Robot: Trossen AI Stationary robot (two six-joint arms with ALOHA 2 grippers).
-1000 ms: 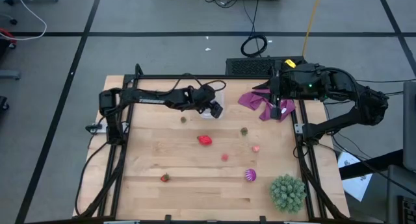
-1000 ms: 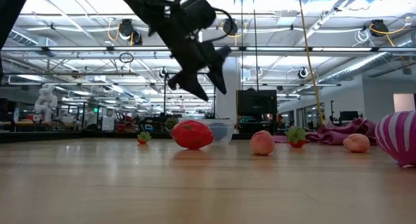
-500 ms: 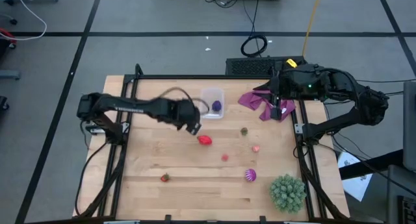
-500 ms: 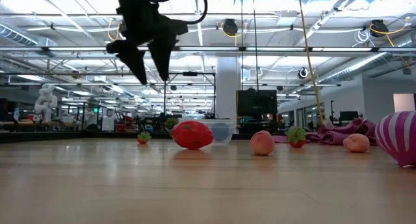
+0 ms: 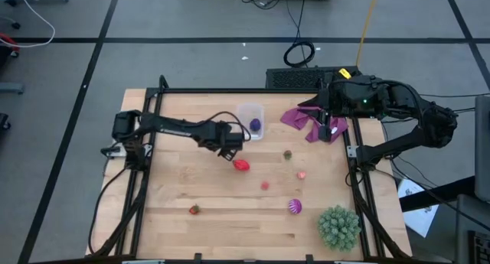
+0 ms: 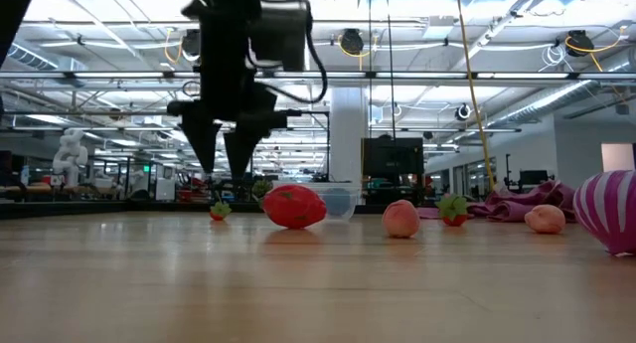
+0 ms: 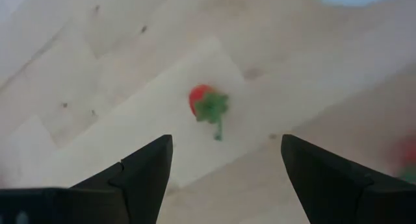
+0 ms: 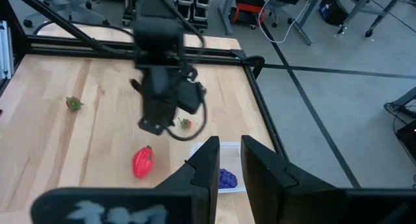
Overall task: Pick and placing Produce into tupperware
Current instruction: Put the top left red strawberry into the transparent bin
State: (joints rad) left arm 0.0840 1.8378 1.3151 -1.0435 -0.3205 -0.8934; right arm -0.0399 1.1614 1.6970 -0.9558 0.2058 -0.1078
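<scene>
The clear tupperware (image 5: 249,115) stands near the table's far edge with a blue-purple piece (image 5: 255,125) inside. My left gripper (image 5: 228,143) is open and points down just above a tiny red strawberry with green leaves (image 7: 207,106), which lies on the wood between its fingers, untouched. In the low view the left gripper (image 6: 224,154) hangs over that strawberry (image 6: 220,210). A larger red piece (image 5: 241,164) lies just nearer. My right gripper (image 5: 329,131) waits above the purple cloth (image 5: 306,120), its fingers almost together.
More produce lies on the wood: a brownish-green piece (image 5: 288,154), a pink one (image 5: 302,174), a red-pink one (image 5: 265,185), the striped magenta ball (image 5: 295,206) and a small red one (image 5: 194,210). A green spiky ball (image 5: 338,226) sits at the near right corner.
My left gripper has swung from over the tupperware toward the table's left and near side, turned its fingers straight down, then come down over the tiny strawberry, staying open. With the gripper gone, the blue-purple piece shows inside the tupperware.
</scene>
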